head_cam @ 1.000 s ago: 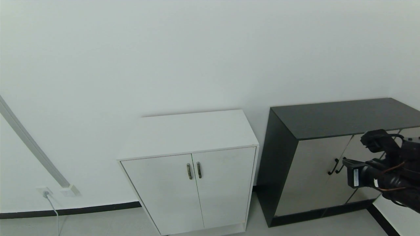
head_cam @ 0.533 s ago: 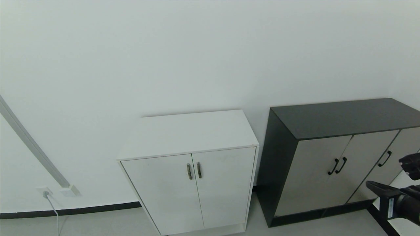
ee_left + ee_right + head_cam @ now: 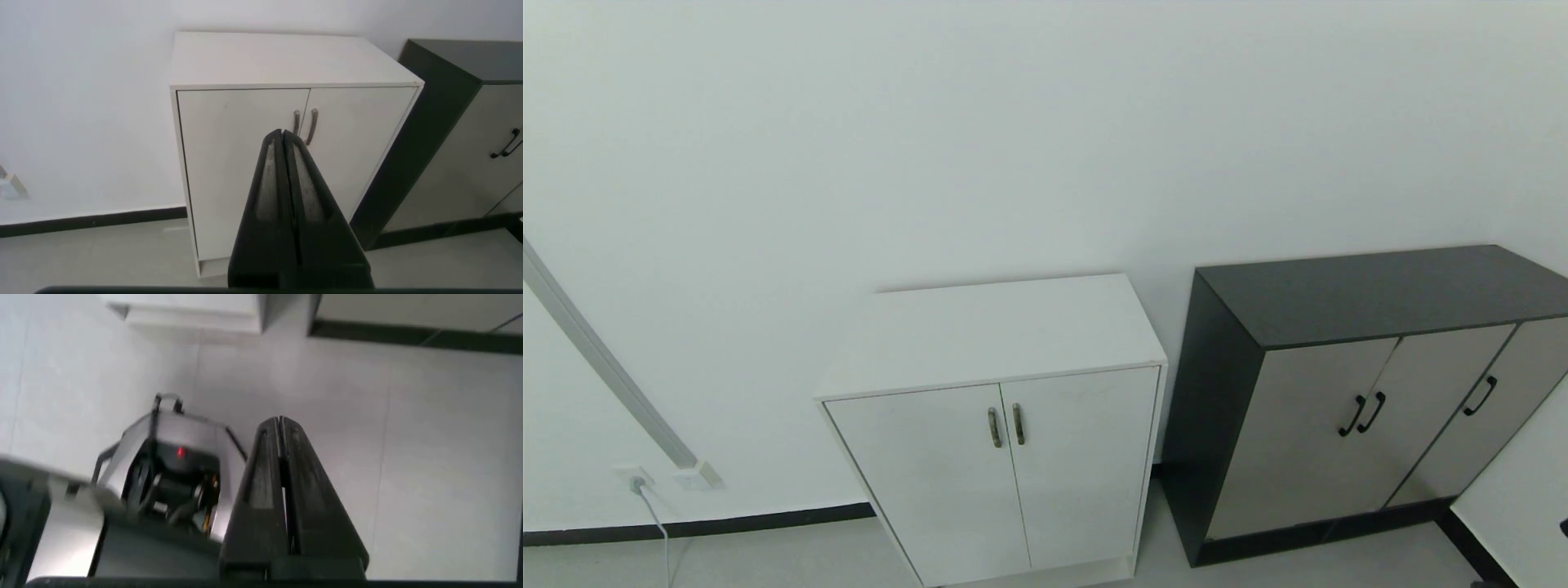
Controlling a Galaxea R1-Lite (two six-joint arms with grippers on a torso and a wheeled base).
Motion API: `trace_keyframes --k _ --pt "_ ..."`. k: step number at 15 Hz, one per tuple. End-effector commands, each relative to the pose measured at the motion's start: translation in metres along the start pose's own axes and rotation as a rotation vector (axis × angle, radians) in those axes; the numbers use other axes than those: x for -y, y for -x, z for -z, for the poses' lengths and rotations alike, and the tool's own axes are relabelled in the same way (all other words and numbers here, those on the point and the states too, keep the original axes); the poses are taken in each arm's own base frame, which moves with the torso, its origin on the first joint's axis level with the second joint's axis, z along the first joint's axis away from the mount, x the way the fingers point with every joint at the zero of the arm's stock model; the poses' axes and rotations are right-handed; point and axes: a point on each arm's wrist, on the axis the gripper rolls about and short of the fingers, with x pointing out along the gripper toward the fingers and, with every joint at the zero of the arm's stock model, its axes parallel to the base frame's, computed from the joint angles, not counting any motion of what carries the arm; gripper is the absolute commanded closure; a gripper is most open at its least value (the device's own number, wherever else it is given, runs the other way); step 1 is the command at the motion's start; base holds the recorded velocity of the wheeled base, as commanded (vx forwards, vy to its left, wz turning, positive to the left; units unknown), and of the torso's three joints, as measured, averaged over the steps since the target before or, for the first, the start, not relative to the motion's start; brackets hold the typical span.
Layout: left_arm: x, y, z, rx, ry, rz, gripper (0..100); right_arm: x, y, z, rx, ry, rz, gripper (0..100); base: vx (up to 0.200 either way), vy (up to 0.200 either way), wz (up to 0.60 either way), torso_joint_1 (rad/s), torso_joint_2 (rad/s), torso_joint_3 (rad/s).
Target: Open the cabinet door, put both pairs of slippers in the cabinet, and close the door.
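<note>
Standing against the wall, the white cabinet (image 3: 931, 482) sits on the pale floor (image 3: 425, 457) with both doors flush shut and a flat, bare top. It is a plain box, matte white, with its right side just beside a dark cabinet (image 3: 1380, 294); a narrow gap runs between them.

Counting it out: the white cabinet has two doors and two slim metal handles, the left one (image 3: 994, 427) and the right one (image 3: 1018, 424), upright and side by side at the centre seam. The dark cabinet shows three grey doors with three black handles. Low on the wall to the left there is one socket (image 3: 633, 476) with one cable (image 3: 658, 523) hanging from it, and one grey conduit strip (image 3: 596, 359) slanting down to a small box.

In the left wrist view the left gripper (image 3: 283, 135) has its two fingers pressed flat together with nothing between them; it points at the white cabinet's handles, well clear of the doors. The right gripper (image 3: 280, 423) is likewise clamped to a thin seam, holds nothing, and points down at the floor tiles.
</note>
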Motion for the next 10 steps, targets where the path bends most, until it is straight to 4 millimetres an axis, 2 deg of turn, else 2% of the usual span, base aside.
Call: trace_keyframes --k 1,4,10 --pt "0.0 0.0 0.0 -0.001 0.0 0.0 100 -0.005 0.015 0.013 -0.009 0.01 -0.039 100 0.0 0.0 0.0 0.0 0.0 0.0" --pt "0.0 0.0 0.0 0.0 0.0 0.0 100 -0.013 0.031 0.036 -0.061 0.044 -0.101 100 0.0 0.0 0.0 0.0 0.0 0.0" --pt "0.0 0.0 0.0 -0.001 0.0 0.0 100 -0.014 0.039 0.038 0.029 0.051 -0.09 100 0.0 0.0 0.0 0.0 0.0 0.0"
